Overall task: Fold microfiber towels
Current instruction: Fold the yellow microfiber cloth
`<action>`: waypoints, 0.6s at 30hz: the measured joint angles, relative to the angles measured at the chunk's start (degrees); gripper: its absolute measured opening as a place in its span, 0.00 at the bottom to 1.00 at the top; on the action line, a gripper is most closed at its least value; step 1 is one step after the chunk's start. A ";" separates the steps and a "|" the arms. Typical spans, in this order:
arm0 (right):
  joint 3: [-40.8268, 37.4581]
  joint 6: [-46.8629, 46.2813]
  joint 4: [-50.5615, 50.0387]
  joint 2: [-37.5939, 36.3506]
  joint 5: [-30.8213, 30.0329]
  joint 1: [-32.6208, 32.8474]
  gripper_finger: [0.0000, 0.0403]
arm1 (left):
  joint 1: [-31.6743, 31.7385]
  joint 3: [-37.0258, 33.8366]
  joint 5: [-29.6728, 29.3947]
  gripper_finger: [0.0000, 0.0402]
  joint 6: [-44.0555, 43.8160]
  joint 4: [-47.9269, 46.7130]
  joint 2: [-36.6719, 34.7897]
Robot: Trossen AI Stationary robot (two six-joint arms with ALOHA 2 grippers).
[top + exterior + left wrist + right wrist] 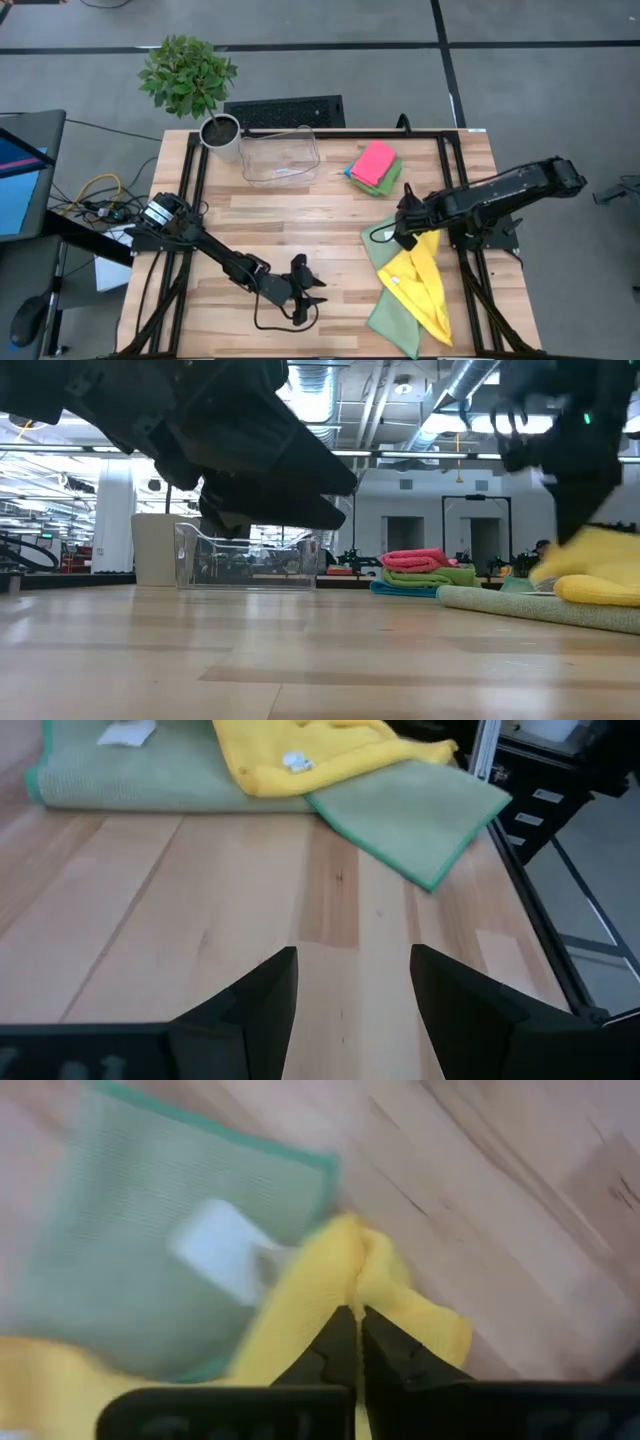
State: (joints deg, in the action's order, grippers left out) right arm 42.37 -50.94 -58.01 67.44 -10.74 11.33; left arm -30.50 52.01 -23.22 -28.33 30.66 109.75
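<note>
Two grippers: the right gripper (356, 1342) pinches the crumpled yellow microfiber towel (420, 278) atop the sage cloth (392, 310); the left gripper (352, 995), fingers spread, waits beside it.

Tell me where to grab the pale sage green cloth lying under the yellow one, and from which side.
Take the pale sage green microfiber cloth at its bare corner nearest the table's front edge, probably coming from the left gripper's side. That corner lies flat and free of the crumpled yellow microfiber cloth, which the right gripper is pinching at the far end.
</note>
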 joint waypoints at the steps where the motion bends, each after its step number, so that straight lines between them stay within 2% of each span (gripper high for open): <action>1: 1.65 0.00 0.09 0.00 -0.22 0.81 0.04 | 0.00 0.00 0.01 0.47 0.80 0.25 -0.25; 5: 6.97 0.18 2.94 0.45 -1.39 5.01 0.03 | -0.25 0.00 0.44 0.47 5.90 1.38 -2.70; 10: 8.65 0.36 12.48 1.68 -1.57 11.18 0.05 | -0.04 0.00 -0.04 0.47 10.41 1.94 -5.62; 14: 8.59 0.00 16.93 6.04 -2.79 14.14 0.03 | 0.65 -0.02 0.00 0.49 13.83 4.41 -5.64; 18: 8.67 1.59 23.80 11.02 -2.73 15.17 0.06 | 1.66 -0.07 -1.18 0.55 16.14 4.87 -5.66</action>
State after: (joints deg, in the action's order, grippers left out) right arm 51.04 -49.35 -34.21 78.46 -13.48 26.50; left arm -28.84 51.94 -24.41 -12.20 35.53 104.09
